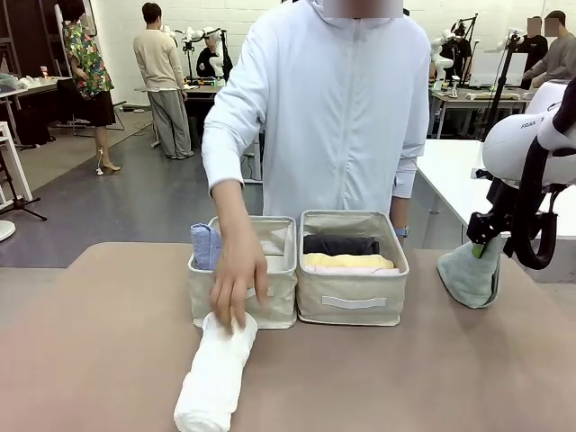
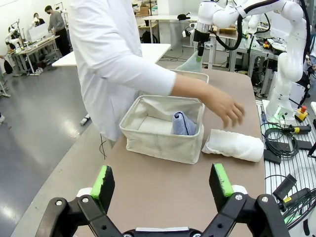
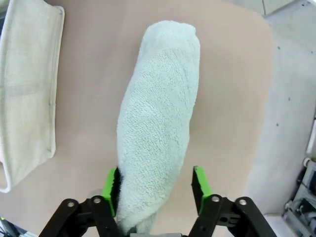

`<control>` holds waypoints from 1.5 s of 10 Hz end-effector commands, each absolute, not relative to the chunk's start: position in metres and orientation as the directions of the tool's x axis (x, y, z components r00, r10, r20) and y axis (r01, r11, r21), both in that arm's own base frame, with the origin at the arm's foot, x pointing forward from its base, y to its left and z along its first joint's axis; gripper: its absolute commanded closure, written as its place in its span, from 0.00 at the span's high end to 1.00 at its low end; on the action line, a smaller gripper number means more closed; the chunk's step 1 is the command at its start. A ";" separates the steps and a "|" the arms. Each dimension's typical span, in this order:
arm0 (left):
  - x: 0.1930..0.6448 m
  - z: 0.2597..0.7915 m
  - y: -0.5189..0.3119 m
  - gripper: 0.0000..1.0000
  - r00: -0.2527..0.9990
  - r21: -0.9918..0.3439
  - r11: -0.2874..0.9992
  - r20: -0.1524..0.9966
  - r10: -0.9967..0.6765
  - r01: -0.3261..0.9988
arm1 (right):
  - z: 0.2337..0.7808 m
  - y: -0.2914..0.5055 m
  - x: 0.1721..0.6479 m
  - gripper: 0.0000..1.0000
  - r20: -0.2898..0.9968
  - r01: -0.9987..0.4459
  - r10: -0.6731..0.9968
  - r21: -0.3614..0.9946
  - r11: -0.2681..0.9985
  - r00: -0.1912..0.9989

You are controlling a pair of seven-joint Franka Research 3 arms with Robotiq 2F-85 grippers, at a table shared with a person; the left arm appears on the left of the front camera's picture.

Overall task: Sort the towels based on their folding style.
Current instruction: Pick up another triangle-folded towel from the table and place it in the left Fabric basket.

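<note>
Front view. Table (image 1: 108, 342), largest. Left basket (image 1: 270, 301) takes cones: lavender-blue towel (image 1: 205, 245). Right basket (image 1: 351, 310) takes rolls: dark grey towel (image 1: 340, 245), yellow towel (image 1: 346, 261). White rolled towel (image 1: 216, 373) lies before the left basket, under the person's hand (image 1: 238, 283). Grey-green cone towel (image 1: 468, 274) stands at the table's right end. Right gripper (image 3: 154, 180) straddles it, closing, probably for pickup. Left gripper (image 2: 162, 180) spread, empty.

Desk (image 1: 405, 378) seen from the robot's side. A person's hand (image 1: 238, 288) is above the white rolled towel (image 1: 214, 373), which lies before the left basket (image 1: 274, 304); that basket holds a lavender-blue towel (image 1: 205, 245). The right basket (image 1: 351, 301) holds dark grey (image 1: 340, 245), yellow (image 1: 349, 261) and pink (image 1: 355, 270) rolls. At right, the right pincer (image 1: 486, 241) meets the top of the upright grey-green towel (image 1: 470, 274).
</note>
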State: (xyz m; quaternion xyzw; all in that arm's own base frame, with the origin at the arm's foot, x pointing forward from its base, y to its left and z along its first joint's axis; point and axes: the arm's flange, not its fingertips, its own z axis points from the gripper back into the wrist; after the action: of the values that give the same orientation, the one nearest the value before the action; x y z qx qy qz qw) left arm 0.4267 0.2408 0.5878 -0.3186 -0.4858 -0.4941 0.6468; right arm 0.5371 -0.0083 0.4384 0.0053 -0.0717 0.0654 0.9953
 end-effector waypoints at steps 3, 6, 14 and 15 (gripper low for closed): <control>0.426 0.590 0.241 1.00 0.031 0.075 0.313 0.947 -0.321 0.947 | 0.438 -0.014 0.538 0.00 0.136 -0.127 0.120 0.037 0.991 0.983; 0.426 0.590 0.241 1.00 0.031 0.075 0.313 0.947 -0.321 0.947 | 0.439 -0.016 0.537 0.00 0.133 -0.128 0.123 0.032 0.991 0.983; 0.426 0.590 0.241 1.00 0.031 0.075 0.313 0.947 -0.321 0.947 | 0.635 0.044 0.369 0.08 0.341 -0.502 0.478 -0.022 0.865 0.809; 0.426 0.590 0.241 1.00 0.031 0.075 0.313 0.947 -0.321 0.947 | 0.637 0.054 0.357 0.08 0.336 -0.569 0.534 0.007 0.822 0.776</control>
State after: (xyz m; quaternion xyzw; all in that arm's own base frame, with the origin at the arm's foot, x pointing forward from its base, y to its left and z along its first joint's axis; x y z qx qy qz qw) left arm 0.4270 0.2404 0.5880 -0.3186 -0.4856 -0.4946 0.6466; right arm 0.3513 0.0508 0.6580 0.0232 -0.1706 0.2576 0.9508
